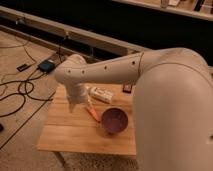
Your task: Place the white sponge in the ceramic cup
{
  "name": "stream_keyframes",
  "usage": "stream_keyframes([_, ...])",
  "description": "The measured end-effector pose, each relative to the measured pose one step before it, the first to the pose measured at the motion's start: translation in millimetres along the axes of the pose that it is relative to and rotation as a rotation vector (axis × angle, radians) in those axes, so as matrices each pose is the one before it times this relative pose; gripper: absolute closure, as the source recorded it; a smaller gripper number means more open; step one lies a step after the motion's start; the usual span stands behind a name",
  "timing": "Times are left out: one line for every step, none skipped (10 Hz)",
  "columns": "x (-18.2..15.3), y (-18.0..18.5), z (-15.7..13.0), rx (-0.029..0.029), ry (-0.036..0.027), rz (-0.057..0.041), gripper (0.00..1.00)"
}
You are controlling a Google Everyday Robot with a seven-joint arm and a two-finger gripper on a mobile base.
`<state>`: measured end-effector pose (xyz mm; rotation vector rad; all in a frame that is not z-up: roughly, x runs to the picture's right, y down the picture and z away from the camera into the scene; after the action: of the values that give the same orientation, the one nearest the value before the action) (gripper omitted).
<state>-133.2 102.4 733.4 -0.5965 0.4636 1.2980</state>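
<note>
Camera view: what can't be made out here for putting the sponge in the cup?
All in the camera view:
- Cup: not seen; the robot's arm covers the right side of the table.
- Gripper: over the table's left part, beside the sponge, mostly hidden by its own wrist.
- Dark object behind the bowl: too small to identify, partly cut off by the arm.
</note>
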Motion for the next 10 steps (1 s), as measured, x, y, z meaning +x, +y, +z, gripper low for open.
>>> stream_keyframes([-7.04, 1.65, 5.35, 0.00582, -0.00638, -0.02559, 0.35])
stream_keyframes([-9.36, 2.53, 8.62, 0.0057, -0.0091, -0.02703, 0.35])
stream_keyframes([-7.69, 1.33, 7.27, 0.00296, -0.00646, -0.01663, 0.35])
stream_keyframes([-7.73, 0.8, 8.29, 0.00498, -0.00374, -0.01497, 0.35])
stream_keyframes([-10.07, 0.83, 12.18, 0.0001, -0.00236, -0.01425, 0.35])
stream_keyframes([-5.5, -0.57, 8.22, 0.00059, 0.00153, -0.00544, 0.35])
stream_keyframes([-7.74, 0.5, 11.21, -0.00342, 0.00146, -0.00813, 0.35])
stream_keyframes([-9.18, 2.54, 11.58, -0.00668, 0.00218, -0.01175, 0.35])
stream_keyframes([-7.3, 3.03, 6.72, -0.00848, -0.00024, -0.00846, 0.35])
stream_keyframes([-9.04, 0.89, 5.5, -0.00769, -0.00463, -0.00684, 0.35])
